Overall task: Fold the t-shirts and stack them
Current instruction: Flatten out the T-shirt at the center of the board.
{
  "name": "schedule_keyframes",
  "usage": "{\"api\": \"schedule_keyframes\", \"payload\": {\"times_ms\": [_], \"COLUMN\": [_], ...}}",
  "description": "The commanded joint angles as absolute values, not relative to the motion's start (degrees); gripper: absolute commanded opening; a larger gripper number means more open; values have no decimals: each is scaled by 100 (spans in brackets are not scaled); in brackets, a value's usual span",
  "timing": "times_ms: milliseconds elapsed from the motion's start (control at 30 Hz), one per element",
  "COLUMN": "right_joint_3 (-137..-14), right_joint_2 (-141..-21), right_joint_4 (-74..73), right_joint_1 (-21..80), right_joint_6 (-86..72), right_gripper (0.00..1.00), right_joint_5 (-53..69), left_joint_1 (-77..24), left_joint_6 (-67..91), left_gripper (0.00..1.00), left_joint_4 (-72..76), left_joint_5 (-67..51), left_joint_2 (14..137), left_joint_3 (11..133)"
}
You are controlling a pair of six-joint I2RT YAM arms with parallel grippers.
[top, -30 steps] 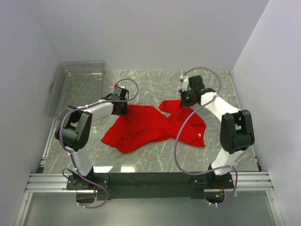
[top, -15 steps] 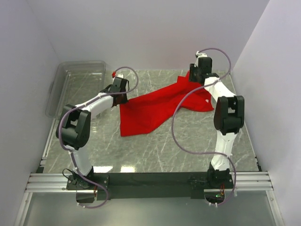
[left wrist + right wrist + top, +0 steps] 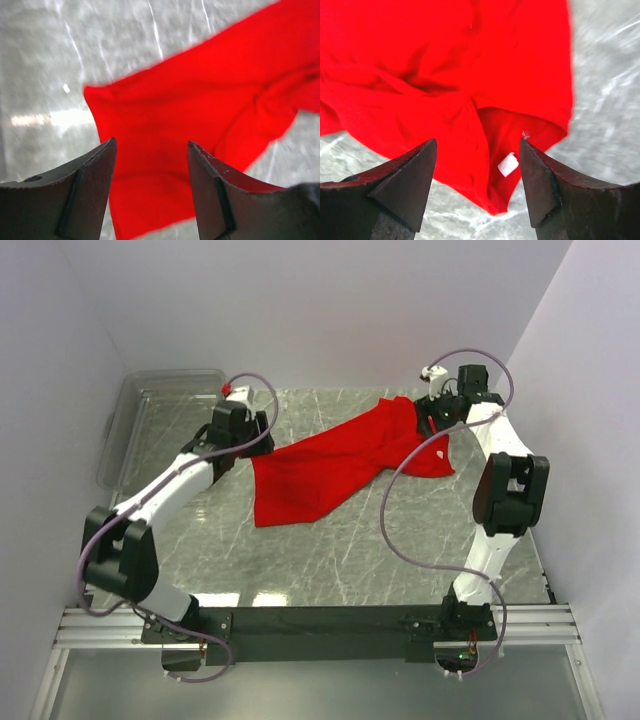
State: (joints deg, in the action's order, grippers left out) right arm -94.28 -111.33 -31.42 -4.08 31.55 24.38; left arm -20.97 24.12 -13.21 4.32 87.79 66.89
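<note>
The red t-shirt [image 3: 330,465] lies on the marble table as a long diagonal band, from its near left corner up to the far right. My left gripper [image 3: 250,445] hovers over the shirt's left end, open, with only cloth [image 3: 200,90] showing below the gap [image 3: 151,142]. My right gripper [image 3: 432,418] hangs above the shirt's far right end. It is open too [image 3: 478,140], over bunched red cloth [image 3: 420,50] and a small white label [image 3: 508,164]. Neither gripper holds anything.
A clear plastic bin [image 3: 160,410] stands at the back left corner. White walls close in the table on the left, back and right. Purple cables [image 3: 400,510] loop off both arms, the right one over the shirt's right part.
Both grippers went from shut on the shirt to open and let it go. The shirt, first crumpled in the middle, was drawn out toward the far right and now lies stretched.
</note>
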Motion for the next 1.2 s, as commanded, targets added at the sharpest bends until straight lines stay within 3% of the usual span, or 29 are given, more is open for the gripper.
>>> {"api": "schedule_keyframes", "payload": {"times_ms": [0, 267, 333, 367, 400, 467, 500, 600, 867, 1167], "right_joint_3": [-10009, -11434, -11382, -11321, -11303, -11120, -10944, -9847, -7333, -6101], "right_joint_2": [-11793, -12989, -13017, -12990, -12964, -12755, -12605, -11666, -9363, -8597], "right_joint_4": [-3981, -4763, -4668, -4632, -4667, -4850, -4852, -4527, -3956, -4174], "right_joint_1": [-431, -255, -229, -220, -228, -246, -263, -386, -773, -1019], "right_joint_6": [3481, 3559, 3542, 3533, 3568, 3743, 3822, 4086, 4605, 5325], "right_gripper": [73, 73, 68, 63, 46, 28, 15, 0, 0, 0], "right_joint_5": [2899, 2936, 2831, 2847, 2909, 3110, 3181, 3497, 3727, 3094], "left_joint_1": [-2118, -2109, -2109, -2109, -2109, -2118, -2109, -2109, -2109, -2101], "left_joint_6": [2715, 3374, 3515, 3542, 3585, 3595, 3586, 3533, 3366, 3050], "left_gripper": [64, 65, 65, 65, 65, 65, 65, 65, 65, 65], "left_joint_4": [-1239, -958, -932, -932, -940, -975, -1010, -1081, -967, -1107], "left_joint_5": [-158, -211, -185, -167, -167, -158, -132, -71, -290, -501], "left_joint_2": [8351, 7471, 7287, 7251, 7181, 7128, 7067, 6988, 6943, 7031], "left_joint_3": [5910, 4607, 4448, 4325, 4281, 4228, 4167, 4105, 3973, 3955]}}
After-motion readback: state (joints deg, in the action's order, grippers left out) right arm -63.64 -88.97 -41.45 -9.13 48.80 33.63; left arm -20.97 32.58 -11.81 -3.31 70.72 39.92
